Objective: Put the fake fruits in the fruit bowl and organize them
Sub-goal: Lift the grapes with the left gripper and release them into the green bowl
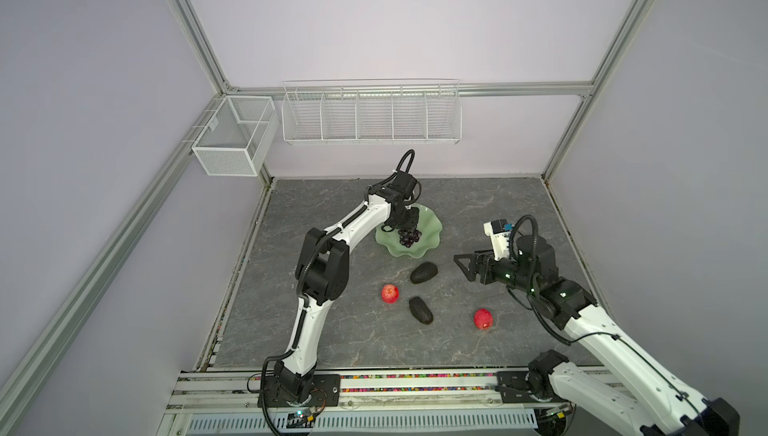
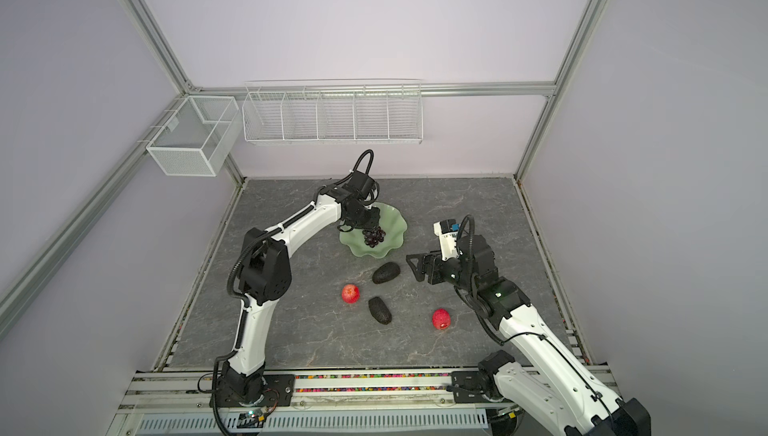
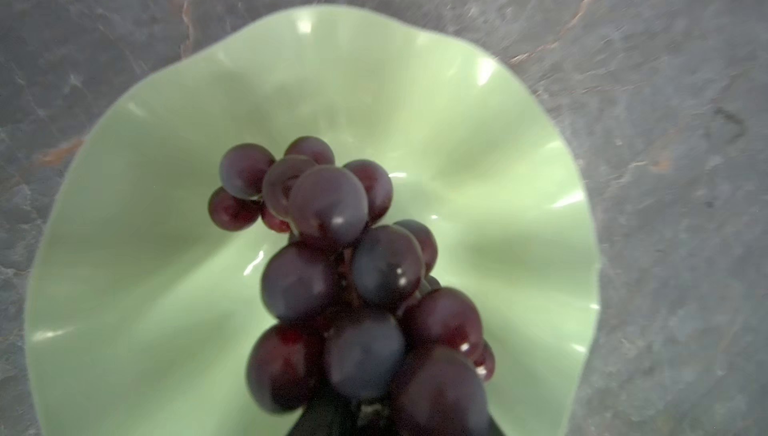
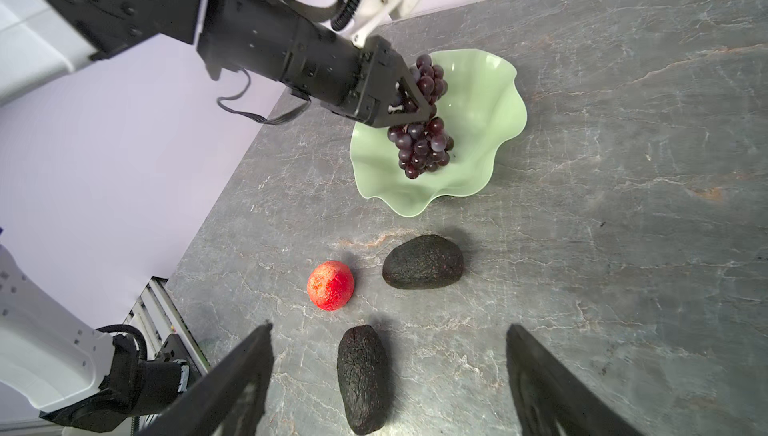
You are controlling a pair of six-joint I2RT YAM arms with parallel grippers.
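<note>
Right wrist view: the bunch of grapes (image 4: 422,147) is seen clamped around its middle by the left gripper (image 4: 422,99), whose jaws are closed on it, and it is hung down inside the fruit bowl (image 4: 490,122). Whether the lowest grapes are touching the bowl's floor cannot be told. Only the grapes are held within the pale green, wavy-rimmed bowl.

The other fruits are laid on the grey stone-patterned table (image 1: 332,330), outside the bowl and apart from one another. One avocado (image 1: 423,273) is placed just in front of the bowl. A second avocado (image 1: 421,309) is placed nearer the robot, between the left apple (image 1: 390,293) and the right apple (image 1: 483,318).

The right gripper (image 1: 460,265) is held above the table to the right of the bowl, with its jaws spread wide and closed on no fruit.

A mesh basket (image 1: 232,138) and a divided wire rack (image 1: 370,117) are hung from the frame behind the table. A small tag is fixed to the mesh basket, but its writing is too small to be read.
</note>
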